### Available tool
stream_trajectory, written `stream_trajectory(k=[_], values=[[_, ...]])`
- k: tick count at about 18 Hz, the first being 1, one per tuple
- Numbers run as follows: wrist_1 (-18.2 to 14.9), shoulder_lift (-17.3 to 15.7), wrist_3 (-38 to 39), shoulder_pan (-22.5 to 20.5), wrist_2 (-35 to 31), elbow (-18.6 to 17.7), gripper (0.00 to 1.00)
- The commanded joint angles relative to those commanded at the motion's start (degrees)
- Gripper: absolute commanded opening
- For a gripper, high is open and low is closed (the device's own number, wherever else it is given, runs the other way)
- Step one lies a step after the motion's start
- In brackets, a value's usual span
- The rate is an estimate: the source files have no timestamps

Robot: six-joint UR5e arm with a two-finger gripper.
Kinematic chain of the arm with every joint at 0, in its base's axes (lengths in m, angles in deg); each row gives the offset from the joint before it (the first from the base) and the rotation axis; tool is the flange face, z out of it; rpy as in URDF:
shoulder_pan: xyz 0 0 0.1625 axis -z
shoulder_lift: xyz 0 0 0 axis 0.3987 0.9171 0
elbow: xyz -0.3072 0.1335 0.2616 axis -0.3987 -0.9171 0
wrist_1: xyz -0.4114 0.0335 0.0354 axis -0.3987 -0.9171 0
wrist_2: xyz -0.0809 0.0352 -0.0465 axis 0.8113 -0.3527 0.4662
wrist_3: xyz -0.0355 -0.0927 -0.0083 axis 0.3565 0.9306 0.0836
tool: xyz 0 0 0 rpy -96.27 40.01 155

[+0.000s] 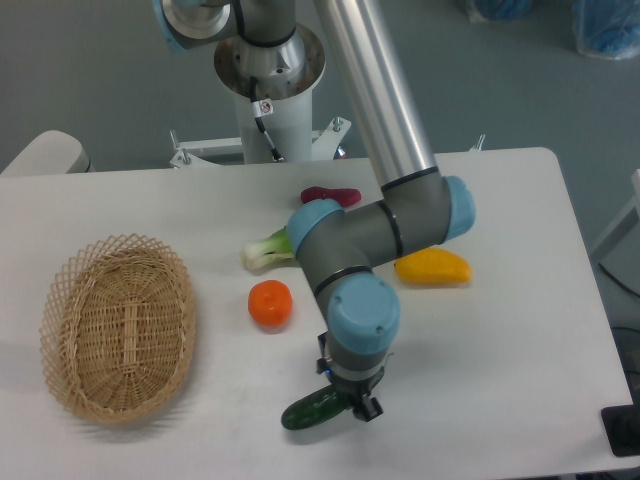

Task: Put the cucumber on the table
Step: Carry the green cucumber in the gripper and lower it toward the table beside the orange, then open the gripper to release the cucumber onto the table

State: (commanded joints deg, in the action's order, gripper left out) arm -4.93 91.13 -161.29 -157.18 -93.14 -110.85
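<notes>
The cucumber [308, 410] is dark green and glossy, at the white table [520, 330] near its front edge. Its left end shows; its right end sits under my gripper [352, 403]. The gripper points straight down over the cucumber's right end, and its fingers stand on either side of it. The wrist hides the fingers from above, so I cannot tell whether they still grip the cucumber or stand apart from it.
An oval wicker basket [118, 325] stands at the left. An orange [270, 303], a bok choy [268, 249], a dark red vegetable [330, 195] and a yellow pepper [432, 267] lie around the arm in the middle of the table.
</notes>
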Motion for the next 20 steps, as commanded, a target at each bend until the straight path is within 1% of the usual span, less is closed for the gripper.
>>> stream_trajectory(k=[2,4,5,7,8,10,11,12,16,20], values=[[0.0,-1.3,-0.3,1.3,-0.1,-2.4,0.06],[0.0,-2.5,-0.4,1.4,-0.1,-4.7,0.07],[0.0,-2.6,-0.4,1.6,-0.1,-5.0,0.11],[0.0,-3.0,-0.3,1.9,0.0,-5.1,0.23],[-0.1,-3.1,-0.2,2.1,0.0,-5.1,0.36],[0.0,-3.0,-0.2,2.4,0.0,-5.1,0.54],[0.0,-3.0,-0.1,2.5,0.0,-5.1,0.68],[0.0,-3.0,0.5,2.8,-0.1,-5.1,1.00],[0.7,-3.1,0.5,3.2,-0.4,-3.8,1.00],[-0.2,-3.4,0.3,2.1,-0.4,-0.1,1.00]])
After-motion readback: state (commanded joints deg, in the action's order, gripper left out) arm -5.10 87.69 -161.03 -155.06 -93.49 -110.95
